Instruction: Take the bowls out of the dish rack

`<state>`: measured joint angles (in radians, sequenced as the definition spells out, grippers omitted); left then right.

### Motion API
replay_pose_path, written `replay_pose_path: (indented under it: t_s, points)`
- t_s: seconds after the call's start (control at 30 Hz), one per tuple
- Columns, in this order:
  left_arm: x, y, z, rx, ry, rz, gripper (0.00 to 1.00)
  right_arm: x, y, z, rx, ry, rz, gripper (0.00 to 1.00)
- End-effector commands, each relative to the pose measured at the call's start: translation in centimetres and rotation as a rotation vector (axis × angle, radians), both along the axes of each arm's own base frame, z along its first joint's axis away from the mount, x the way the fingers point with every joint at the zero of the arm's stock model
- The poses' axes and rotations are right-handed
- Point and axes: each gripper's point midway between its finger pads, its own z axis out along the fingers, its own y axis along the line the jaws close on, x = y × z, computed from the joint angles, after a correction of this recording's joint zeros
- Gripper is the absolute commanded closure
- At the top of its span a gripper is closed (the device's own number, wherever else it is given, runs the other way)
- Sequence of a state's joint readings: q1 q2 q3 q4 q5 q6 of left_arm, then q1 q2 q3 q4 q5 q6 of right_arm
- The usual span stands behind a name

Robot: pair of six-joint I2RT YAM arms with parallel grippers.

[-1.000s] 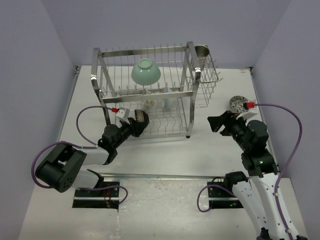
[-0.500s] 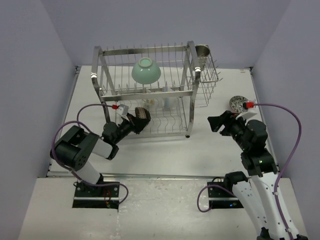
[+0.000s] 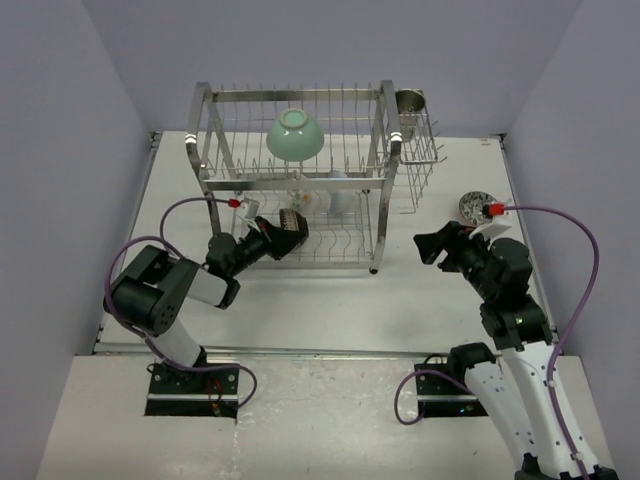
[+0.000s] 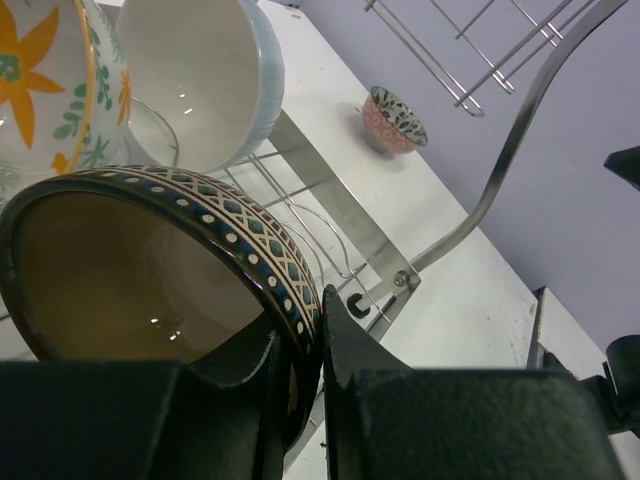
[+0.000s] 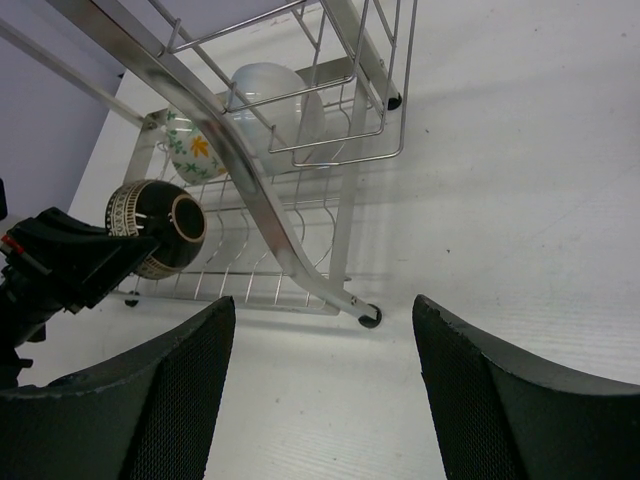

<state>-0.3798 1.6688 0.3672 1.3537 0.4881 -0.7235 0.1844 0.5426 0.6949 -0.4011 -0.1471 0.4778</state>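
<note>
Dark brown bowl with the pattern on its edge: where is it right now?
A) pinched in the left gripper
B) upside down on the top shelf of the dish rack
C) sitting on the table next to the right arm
A: the left gripper pinches the rim of the dark brown bowl between its two fingers.

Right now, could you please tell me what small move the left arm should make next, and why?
Probably draw the dark bowl gently out of the lower tier of the rack, toward the arm's base. The left gripper pinches its rim, one finger inside and one outside, and the bowl is not yet clear of the wires.
</note>
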Motion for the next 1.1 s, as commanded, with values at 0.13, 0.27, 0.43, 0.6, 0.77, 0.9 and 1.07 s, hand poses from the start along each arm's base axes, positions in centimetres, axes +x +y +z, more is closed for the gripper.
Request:
replay_pose_path:
  t_s: [0.13,0.27,0.43,0.6,0.77,0.9,1.07]
  points:
    - [-3.3,0.1,12.3,-0.162,-0.446,-0.082,1.00,0.4,-0.2,0.4,-0.013,-0.028,-0.008,0.27]
    - [-4.1,0.5,12.0,-0.116,-0.443,-0.071,1.00,0.4,0.0,0.4,-0.010,-0.031,-0.003,0.27]
    - [-5.7,1.5,12.8,-0.090,-0.460,-0.051,1.00,0.3,-0.1,0.5,-0.009,-0.035,-0.003,0.27]
    - [-6.3,2.8,11.3,-0.038,-0.394,0.012,1.00,0.0,-0.1,1.1,-0.004,-0.053,-0.003,0.28]
    - [-6.0,5.0,9.9,0.051,-0.284,0.141,1.00,-0.3,-0.1,1.6,0.002,-0.072,-0.001,0.27]
    - [-5.1,7.8,9.3,0.107,-0.150,0.315,1.00,-0.5,-0.2,2.3,0.005,-0.088,-0.001,0.27]
    - [-5.2,13.3,6.9,0.267,0.119,0.588,1.00,-0.7,-0.1,2.7,0.011,-0.096,0.004,0.27]
